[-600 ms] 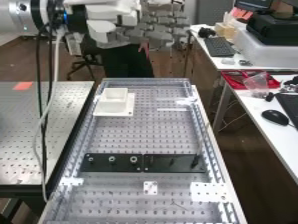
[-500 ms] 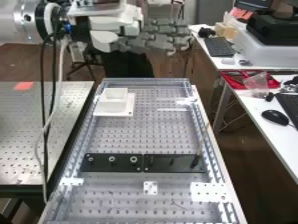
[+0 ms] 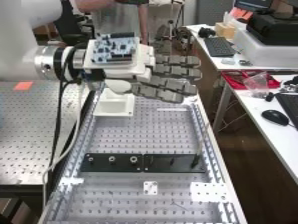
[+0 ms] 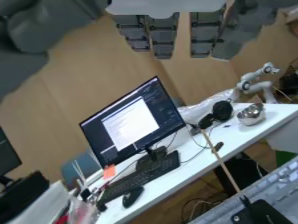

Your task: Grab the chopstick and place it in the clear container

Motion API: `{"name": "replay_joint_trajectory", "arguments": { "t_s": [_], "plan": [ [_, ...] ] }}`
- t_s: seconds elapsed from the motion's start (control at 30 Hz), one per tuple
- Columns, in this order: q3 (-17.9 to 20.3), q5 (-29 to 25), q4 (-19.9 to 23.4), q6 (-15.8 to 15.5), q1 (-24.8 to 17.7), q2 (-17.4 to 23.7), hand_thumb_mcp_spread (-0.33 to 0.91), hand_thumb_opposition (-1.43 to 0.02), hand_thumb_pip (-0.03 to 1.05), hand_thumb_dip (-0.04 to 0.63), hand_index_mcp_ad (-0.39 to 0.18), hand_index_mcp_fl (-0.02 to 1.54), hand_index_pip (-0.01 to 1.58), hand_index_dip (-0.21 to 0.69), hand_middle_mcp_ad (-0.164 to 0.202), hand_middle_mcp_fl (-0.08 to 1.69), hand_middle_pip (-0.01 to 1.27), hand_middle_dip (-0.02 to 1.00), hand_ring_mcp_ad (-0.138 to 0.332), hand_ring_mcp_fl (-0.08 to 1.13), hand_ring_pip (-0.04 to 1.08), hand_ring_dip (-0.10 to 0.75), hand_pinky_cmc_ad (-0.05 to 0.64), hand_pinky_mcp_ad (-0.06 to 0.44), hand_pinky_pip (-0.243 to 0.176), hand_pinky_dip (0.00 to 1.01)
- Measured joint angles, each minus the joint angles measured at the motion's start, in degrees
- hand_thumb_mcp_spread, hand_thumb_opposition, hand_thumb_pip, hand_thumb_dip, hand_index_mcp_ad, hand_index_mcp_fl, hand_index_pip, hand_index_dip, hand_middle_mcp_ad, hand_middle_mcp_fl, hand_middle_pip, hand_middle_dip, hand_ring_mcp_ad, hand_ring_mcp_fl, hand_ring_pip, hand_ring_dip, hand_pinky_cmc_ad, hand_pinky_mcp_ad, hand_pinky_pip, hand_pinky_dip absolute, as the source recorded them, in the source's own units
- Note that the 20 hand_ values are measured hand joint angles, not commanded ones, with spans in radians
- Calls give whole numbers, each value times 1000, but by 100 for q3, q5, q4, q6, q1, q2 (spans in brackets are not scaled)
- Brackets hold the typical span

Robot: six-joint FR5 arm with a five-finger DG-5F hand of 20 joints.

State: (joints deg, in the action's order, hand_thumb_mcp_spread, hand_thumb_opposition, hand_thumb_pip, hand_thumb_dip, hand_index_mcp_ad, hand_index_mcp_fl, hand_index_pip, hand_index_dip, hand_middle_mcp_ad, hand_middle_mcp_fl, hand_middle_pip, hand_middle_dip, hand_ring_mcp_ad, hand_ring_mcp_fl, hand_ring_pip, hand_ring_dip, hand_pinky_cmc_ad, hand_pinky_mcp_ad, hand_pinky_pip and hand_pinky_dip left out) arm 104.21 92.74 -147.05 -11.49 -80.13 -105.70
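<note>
The hand [image 3: 166, 80] is above the bench's far end in the high view, its fingers straight and pointing right, holding nothing. In the wrist view the hand [image 4: 163, 36] shows dark fingers spread apart. The thin, light brown chopstick [image 3: 201, 140] stands nearly upright at the bench's right side, its lower end in a black block; the chopstick [image 4: 223, 165] also appears in the wrist view, apart from the fingers. A whitish, see-through square container [image 3: 114, 106] sits on the bench's far left part, partly hidden beneath the hand.
Black plates [image 3: 143, 163] with knobs cross the perforated bench. White perforated pieces [image 3: 209, 192] lie nearer. At the right is a white desk [image 3: 256, 117] with a mouse [image 3: 275, 117] and a red tray [image 3: 233, 79]. Arm cables [image 3: 56, 150] hang at the left.
The arm and hand have come down and nearer along the bench, from beyond its far edge to above its far end. The fingers remain straight. The chopstick and container have not moved.
</note>
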Motion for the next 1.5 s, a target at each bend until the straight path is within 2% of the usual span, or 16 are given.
{"name": "replay_joint_trajectory", "arguments": {
  "t_s": [0.13, 0.23, 0.3, 0.37, 0.47, 0.57, 0.73, 0.87, 1.0, 1.07, 1.2, 1.4, 1.5],
  "plan": [
    [157, -293, 772, 406, 22, -253, 124, -618, 382, -7, 58, 0, 56, 16, 105, -7, 120, 17, 222, 14, 52, -10, 215, 169, -112, 262],
    [218, -594, 1052, 691, 25, -424, 157, -620, 417, -7, 58, -2, 56, 51, 106, -16, 131, 49, 227, 19, 70, -10, 215, 169, -117, 278],
    [250, -684, 1261, 857, 20, -523, 171, -648, 433, -12, 56, 9, 70, 72, 106, 66, 136, 63, 227, 33, 70, -12, 211, 166, -119, 305],
    [291, -881, 1609, 1089, 9, -672, 201, -665, 504, 7, 56, 72, 73, 122, 106, 98, 140, 96, 227, 35, 75, -10, 206, 164, -119, 318],
    [313, -1322, 2088, 1454, -17, -914, 222, -682, 576, 33, 56, 157, 72, 134, 106, 180, 138, 143, 227, 33, 63, -12, 192, 166, -122, 321],
    [291, -1605, 2318, 1791, -52, -1115, 236, -679, 600, 72, 54, 225, 66, 161, 106, 260, 138, 215, 227, 26, 73, 19, 197, 166, -124, 321],
    [133, -1880, 2437, 2058, -118, -1349, 253, -702, 698, 127, 24, 291, 70, 178, 106, 323, 131, 305, 227, 26, 68, 35, 197, 164, -124, 321],
    [-69, -1984, 2372, 2141, -154, -1493, 274, -724, 723, 182, 21, 358, 73, 188, 103, 393, 136, 382, 227, 30, 80, 58, 194, 176, -124, 321],
    [-231, -2052, 2272, 2227, -171, -1610, 271, -724, 757, 197, 10, 393, 70, 185, 106, 440, 131, 398, 227, 31, 80, 59, 194, 176, -124, 321],
    [-338, -2114, 2197, 2303, -179, -1690, 284, -724, 763, 211, 9, 435, 86, 169, 106, 461, 134, 426, 227, 66, 82, 87, 213, 183, -120, 319],
    [-471, -2168, 2075, 2435, -185, -1789, 316, -726, 801, 234, 9, 454, 304, 138, 103, 475, 194, 438, 229, 131, 86, 91, 223, 185, -120, 323],
    [-677, -2284, 1902, 2622, -197, -1941, 316, -744, 803, 260, 0, 456, 639, 63, 103, 492, 297, 459, 229, 166, 93, 166, 223, 194, -120, 319],
    [-778, -2313, 1830, 2735, -207, -2021, 347, -757, 805, 265, -2, 393, 806, 40, 101, 497, 363, 461, 229, 209, 86, 176, 218, 194, -124, 323]
  ]
}}
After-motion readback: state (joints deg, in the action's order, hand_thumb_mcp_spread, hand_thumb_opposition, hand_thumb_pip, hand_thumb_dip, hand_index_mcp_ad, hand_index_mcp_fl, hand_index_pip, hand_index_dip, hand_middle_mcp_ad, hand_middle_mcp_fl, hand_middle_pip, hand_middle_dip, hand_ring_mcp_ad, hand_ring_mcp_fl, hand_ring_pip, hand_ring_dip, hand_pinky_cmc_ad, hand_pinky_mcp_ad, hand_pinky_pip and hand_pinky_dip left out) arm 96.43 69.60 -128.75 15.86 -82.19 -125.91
